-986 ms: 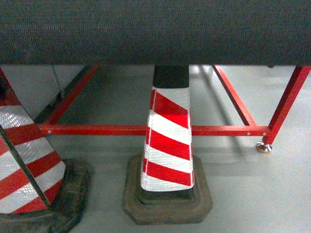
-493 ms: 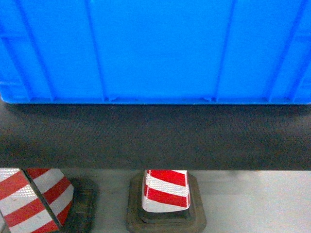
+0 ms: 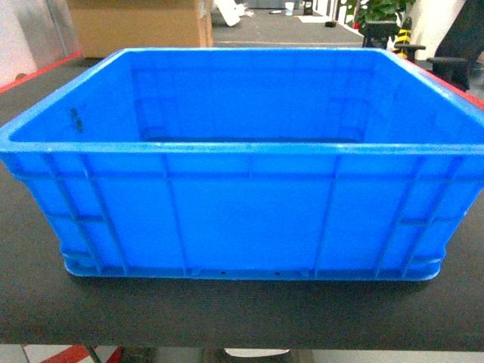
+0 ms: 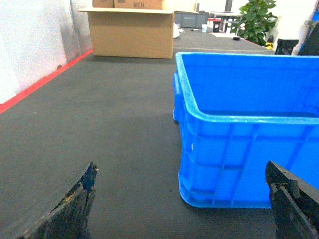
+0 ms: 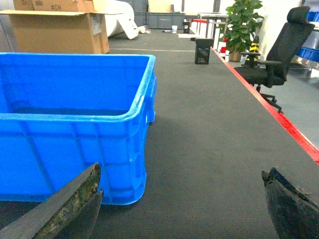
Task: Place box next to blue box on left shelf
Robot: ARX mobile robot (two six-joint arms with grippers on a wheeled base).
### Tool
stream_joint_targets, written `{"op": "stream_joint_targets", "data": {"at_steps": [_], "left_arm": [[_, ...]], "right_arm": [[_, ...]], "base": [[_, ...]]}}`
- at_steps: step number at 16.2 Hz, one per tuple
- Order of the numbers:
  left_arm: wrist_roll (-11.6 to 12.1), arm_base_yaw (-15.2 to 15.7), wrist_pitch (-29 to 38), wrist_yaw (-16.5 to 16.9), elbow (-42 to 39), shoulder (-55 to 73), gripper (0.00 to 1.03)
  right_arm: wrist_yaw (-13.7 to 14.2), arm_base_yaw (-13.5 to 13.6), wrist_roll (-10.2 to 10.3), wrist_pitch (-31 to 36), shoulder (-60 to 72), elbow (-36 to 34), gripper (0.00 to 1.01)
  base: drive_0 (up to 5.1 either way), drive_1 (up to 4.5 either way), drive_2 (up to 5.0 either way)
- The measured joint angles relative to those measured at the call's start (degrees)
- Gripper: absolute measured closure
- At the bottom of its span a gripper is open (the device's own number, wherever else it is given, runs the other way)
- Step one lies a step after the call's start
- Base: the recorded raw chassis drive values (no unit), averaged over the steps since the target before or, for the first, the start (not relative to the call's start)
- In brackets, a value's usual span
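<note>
The box [image 3: 242, 219], a large bright-blue ribbed crate with nothing inside, stands on a dark mat-covered table [image 3: 227, 314] right in front of the head camera. Neither gripper shows in the head view. My left gripper [image 4: 182, 172] is open, low over the table at the box's [image 4: 249, 149] near left corner, touching nothing. My right gripper [image 5: 182, 172] is open at the box's [image 5: 75, 129] near right corner, its left finger [image 5: 75, 199] in front of the wall. The left shelf and the other blue box are out of view.
A cardboard carton [image 4: 132, 32] stands at the table's far end. Red edging runs along the left side [image 4: 40, 87] and the right side [image 5: 284, 124]. Beyond the right edge are an office chair [image 5: 279, 50] and a potted plant [image 5: 241, 20]; a black bin [image 5: 202, 51] stands inside it, at the table's far end.
The head view has risen from the floor with striped cones and the red frame, past the table's edge, to the box on the tabletop.
</note>
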Motion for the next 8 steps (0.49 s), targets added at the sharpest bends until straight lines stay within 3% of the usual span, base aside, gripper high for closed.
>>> {"op": "stream_joint_targets", "data": {"at_steps": [8], "left_arm": [[0.02, 0.0, -0.24, 0.04, 0.02, 0.0, 0.05]], "right_arm": [[0.02, 0.0, 0.0, -0.31, 0.0, 0.0, 0.03]], "base": [[0.0, 0.0, 0.0]]}}
